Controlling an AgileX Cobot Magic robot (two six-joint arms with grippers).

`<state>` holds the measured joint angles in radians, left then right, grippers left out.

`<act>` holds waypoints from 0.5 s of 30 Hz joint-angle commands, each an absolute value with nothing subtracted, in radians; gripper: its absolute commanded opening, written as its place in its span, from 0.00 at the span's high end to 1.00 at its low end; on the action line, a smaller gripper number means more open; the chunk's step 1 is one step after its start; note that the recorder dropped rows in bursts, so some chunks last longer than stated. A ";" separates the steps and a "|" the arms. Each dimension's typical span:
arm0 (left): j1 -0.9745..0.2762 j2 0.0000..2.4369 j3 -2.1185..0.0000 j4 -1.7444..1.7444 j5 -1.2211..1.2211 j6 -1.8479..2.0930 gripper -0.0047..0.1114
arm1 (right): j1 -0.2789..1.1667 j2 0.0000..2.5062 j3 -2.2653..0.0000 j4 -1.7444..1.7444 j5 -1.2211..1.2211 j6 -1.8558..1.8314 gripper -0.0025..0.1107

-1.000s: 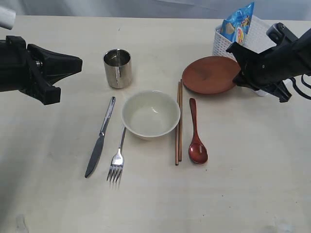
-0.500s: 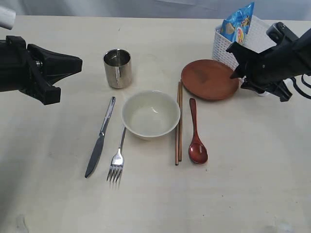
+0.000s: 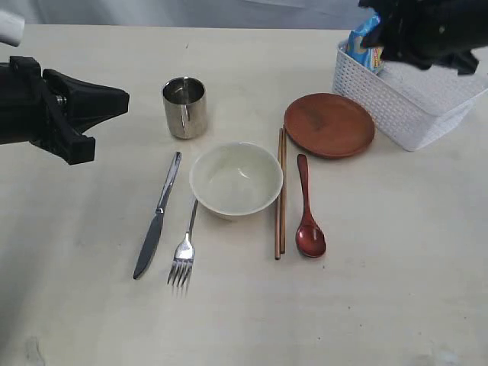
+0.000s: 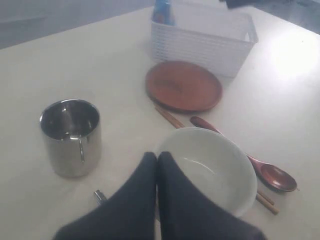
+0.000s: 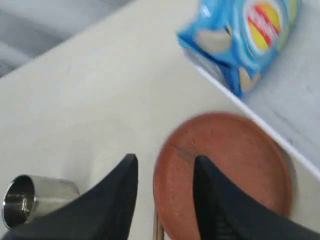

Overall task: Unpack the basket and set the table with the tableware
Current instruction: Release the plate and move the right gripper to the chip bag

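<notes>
On the table [image 3: 396, 290] lie the steel cup [image 3: 184, 107], cream bowl [image 3: 236, 180], brown plate [image 3: 329, 125], chopsticks [image 3: 280, 194], wooden spoon [image 3: 308, 213], knife [image 3: 158, 215] and fork [image 3: 184, 250]. The white basket [image 3: 408, 95] stands at the back right, with a blue snack bag [image 3: 363, 40] in its corner. My right gripper [image 5: 166, 161] is open and empty, high over the basket's far side; the plate [image 5: 222, 175] lies on the table to the left of the basket. My left gripper [image 4: 157, 156] is shut and empty, hovering at the left, apart from the cup [image 4: 71, 136] and bowl [image 4: 207, 167].
The basket [image 4: 202, 40] sits close to the table's right edge. Beside it, the plate [image 4: 183, 85] nearly touches its near wall. The snack bag [image 5: 240, 40] leans against the basket's inner corner.
My right gripper let go of the brown plate, opened, and rose back over the basket. The plate now lies flat on the table. The left arm has not moved.
</notes>
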<state>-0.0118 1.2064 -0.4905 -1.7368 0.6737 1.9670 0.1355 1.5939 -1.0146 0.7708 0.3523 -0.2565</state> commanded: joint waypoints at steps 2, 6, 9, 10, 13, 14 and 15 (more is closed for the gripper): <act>-0.009 1.199 -0.485 -1.744 0.672 1.962 0.96 | 0.112 1.591 -1.175 0.616 0.366 -0.286 0.47; -0.009 1.199 -0.485 -1.744 0.663 1.962 0.96 | 0.078 1.680 -1.292 0.597 0.390 -0.286 0.38; -0.009 1.199 -0.485 -1.744 0.661 1.962 0.96 | 0.071 1.763 -1.362 0.581 0.399 -0.283 0.38; -0.009 1.199 -0.485 -1.744 0.661 1.962 0.96 | 0.071 1.795 -1.376 0.578 0.399 -0.279 0.38; -0.009 1.199 -0.485 -1.744 0.661 1.962 0.96 | 0.071 1.880 -1.423 0.578 0.393 -0.215 0.38; -0.009 1.199 -0.485 -1.744 0.661 1.962 0.96 | 0.071 1.909 -1.440 0.578 0.392 -0.200 0.38; -0.009 1.199 -0.485 -1.744 0.661 1.962 0.96 | 0.071 1.938 -1.458 0.578 0.392 -0.192 0.38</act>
